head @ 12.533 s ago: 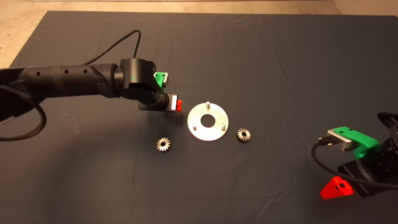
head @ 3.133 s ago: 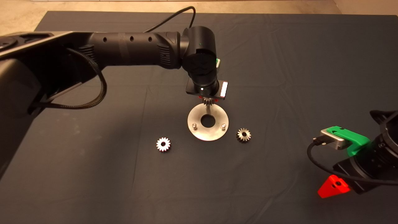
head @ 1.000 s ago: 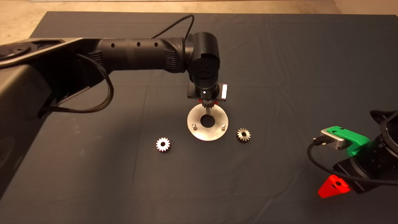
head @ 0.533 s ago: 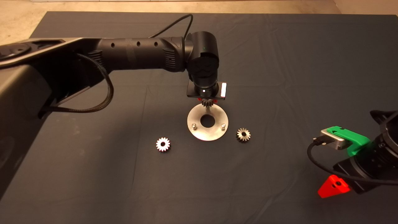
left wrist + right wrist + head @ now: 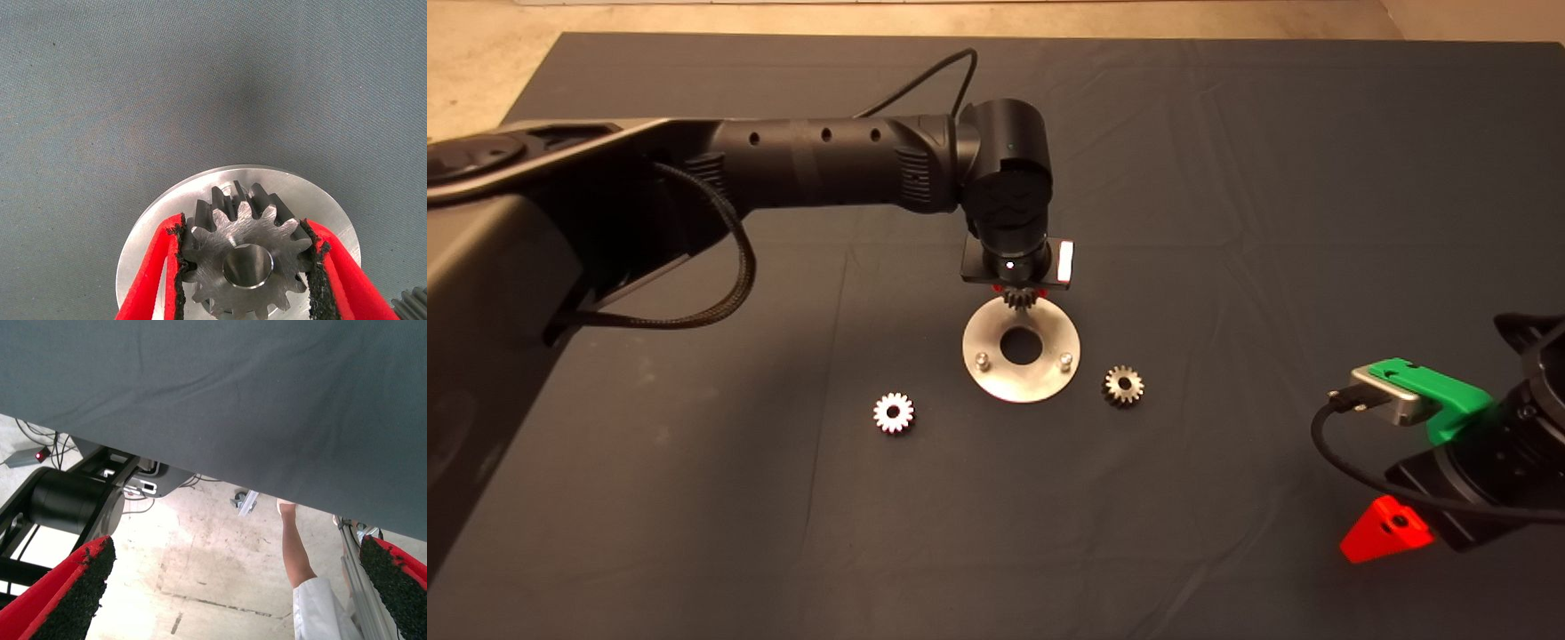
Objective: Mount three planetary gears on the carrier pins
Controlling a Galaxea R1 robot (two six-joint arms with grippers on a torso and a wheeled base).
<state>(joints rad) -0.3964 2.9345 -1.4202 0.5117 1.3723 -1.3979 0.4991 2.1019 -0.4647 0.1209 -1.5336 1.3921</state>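
Left wrist view: left hand (image 5: pixel 247 267) clamps a gear (image 5: pixel 245 257) between its fingers, over the disc (image 5: pixel 167 220).

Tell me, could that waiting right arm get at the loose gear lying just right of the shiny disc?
Probably yes. The right gripper is open and empty, parked at the mat's lower right, and only bare mat lies between it and that gear. The left gripper is busy over the disc.

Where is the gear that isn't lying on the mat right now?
In the head view it's mid-mat, gripped in the left gripper over the disc's far pin; that gear shows in the left wrist view.
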